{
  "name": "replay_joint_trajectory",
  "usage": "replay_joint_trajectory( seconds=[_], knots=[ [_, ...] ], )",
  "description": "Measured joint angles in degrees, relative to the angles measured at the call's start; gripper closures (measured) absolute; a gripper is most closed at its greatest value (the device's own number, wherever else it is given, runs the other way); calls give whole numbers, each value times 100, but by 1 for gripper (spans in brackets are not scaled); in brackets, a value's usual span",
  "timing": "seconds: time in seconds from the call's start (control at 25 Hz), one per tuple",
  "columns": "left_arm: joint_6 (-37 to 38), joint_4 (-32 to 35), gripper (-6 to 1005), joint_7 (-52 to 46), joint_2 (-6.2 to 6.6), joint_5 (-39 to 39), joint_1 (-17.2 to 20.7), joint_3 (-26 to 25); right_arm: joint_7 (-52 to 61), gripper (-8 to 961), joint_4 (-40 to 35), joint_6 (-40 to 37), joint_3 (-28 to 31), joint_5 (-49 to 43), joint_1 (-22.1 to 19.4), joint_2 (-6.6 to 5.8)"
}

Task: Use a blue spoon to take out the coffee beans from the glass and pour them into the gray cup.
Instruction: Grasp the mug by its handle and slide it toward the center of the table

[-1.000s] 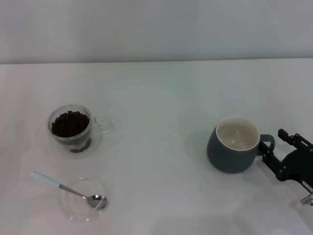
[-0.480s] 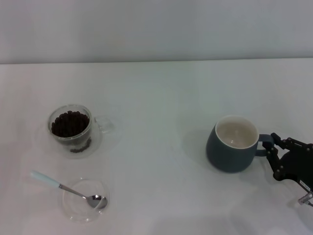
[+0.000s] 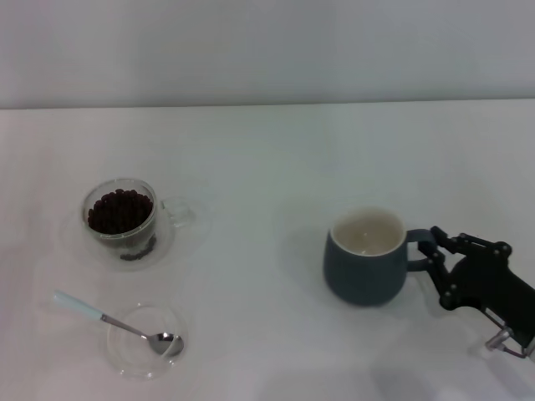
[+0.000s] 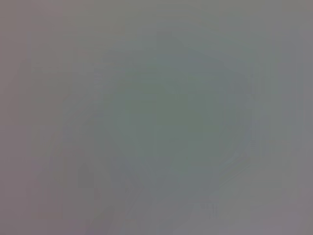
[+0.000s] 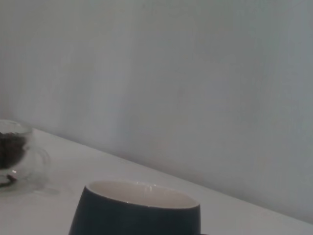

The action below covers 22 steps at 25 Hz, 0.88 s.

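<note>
You have the right gripper (image 3: 436,255) at the lower right of the head view, its black jaws clamped on the loop handle of the one rounded dark slate-gray ceramic cup (image 3: 364,270), which stands right of centre with its cream inside showing. In the right wrist view that cup (image 5: 132,214) fills the lower edge.

At the left of the head view stands one small clear double-walled glass (image 3: 121,214), its side handle pointing toward frame right, filled with many dark brown coffee beans (image 3: 119,210); the count is too large to give. A few more beans lie at its base. The same glass (image 5: 14,154) shows at the left edge of the right wrist view.

Below it, in the lower left, one blue spoon (image 3: 113,322) with a pale blue handle end and silver shaft lies with its bowl in one flat shallow clear glass dish (image 3: 134,349), handle sticking out toward the frame's left edge.

The white table (image 3: 267,167) is bare across the whole upper half and between glass and cup. The left gripper shows in no view; its wrist picture is a blank grey.
</note>
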Motion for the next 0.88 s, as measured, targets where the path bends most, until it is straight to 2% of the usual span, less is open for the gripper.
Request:
replay_joint_trajectory(
  seconds=[0.4, 0.88],
  knots=[
    [11, -2, 300, -2, -19, -4, 11, 5, 33, 811, -420, 51, -527, 0, 88, 15],
    [11, -45, 300, -6, -20, -21, 27, -13, -2, 812, -606, 156, -770, 2, 260, 18]
  ],
)
